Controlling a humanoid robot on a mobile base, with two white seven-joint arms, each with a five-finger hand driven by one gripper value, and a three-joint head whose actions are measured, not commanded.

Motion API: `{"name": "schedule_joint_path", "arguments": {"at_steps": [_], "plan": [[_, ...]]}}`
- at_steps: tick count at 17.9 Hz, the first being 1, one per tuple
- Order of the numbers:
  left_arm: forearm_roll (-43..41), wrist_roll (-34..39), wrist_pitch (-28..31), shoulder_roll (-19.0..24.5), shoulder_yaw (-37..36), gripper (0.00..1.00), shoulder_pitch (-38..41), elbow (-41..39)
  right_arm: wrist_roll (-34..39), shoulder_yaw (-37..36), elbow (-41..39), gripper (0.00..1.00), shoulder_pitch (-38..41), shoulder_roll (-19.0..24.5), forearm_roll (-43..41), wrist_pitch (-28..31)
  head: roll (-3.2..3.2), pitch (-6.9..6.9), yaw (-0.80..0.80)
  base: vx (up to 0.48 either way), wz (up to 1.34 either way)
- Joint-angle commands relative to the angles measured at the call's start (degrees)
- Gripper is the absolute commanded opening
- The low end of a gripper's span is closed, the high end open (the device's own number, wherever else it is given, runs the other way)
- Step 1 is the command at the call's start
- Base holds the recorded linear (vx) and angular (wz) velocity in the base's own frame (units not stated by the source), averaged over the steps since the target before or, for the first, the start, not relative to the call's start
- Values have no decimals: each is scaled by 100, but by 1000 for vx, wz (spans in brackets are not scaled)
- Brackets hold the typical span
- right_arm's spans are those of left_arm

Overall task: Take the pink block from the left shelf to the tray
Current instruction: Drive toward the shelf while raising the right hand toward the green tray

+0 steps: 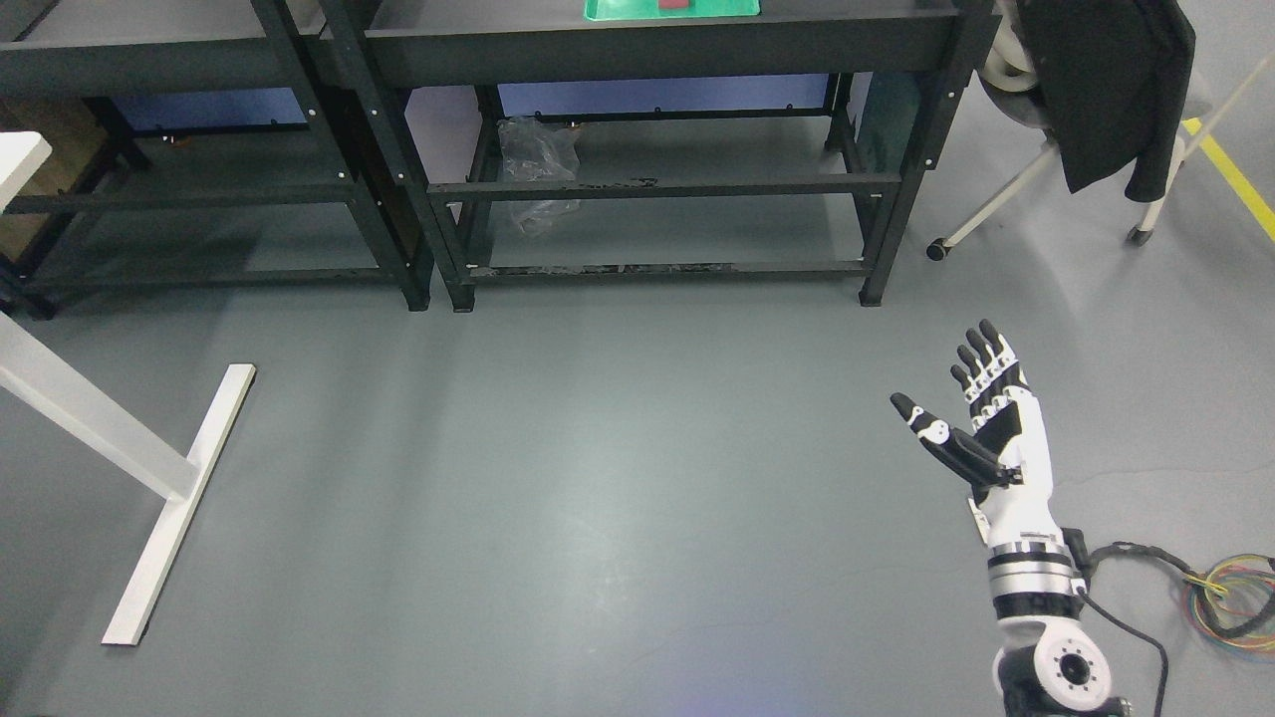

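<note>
My right hand (971, 408) is raised at the lower right over the grey floor, fingers straight and spread, holding nothing. A green tray (623, 10) lies on top of the right-hand black shelf (657, 45) at the top edge of the view. A small reddish-pink block (674, 4) sits in that tray, cut off by the frame. The left shelf (149, 60) shows only its frame and lower levels; no block shows on it. The hand is far from both shelves. My left arm does not show.
A crumpled clear plastic bag (538, 164) lies on the right shelf's lower level. A white table leg and foot (169, 498) stand at the left. A chair with a black jacket (1106, 80) is at the upper right, yellow floor tape beside it. Coloured cables (1230, 597) lie at lower right.
</note>
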Motion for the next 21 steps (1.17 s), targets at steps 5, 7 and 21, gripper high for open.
{"name": "schedule_joint_path", "arguments": {"at_steps": [5,7,21], "plan": [[0,5,-2,100,0,100,-167,-100,161,44,7,100,-86,-100,0,44,0,0,0,0,0],[0,5,-2,100,0,100,-167,-100,152,35,7,100,-86,-100,9,44,0,0,0,0,0],[0,5,-2,100,0,100,-167,-100,-304,-185,-90,99,-473,-958,6469,-589,0,0,0,42,11]]}}
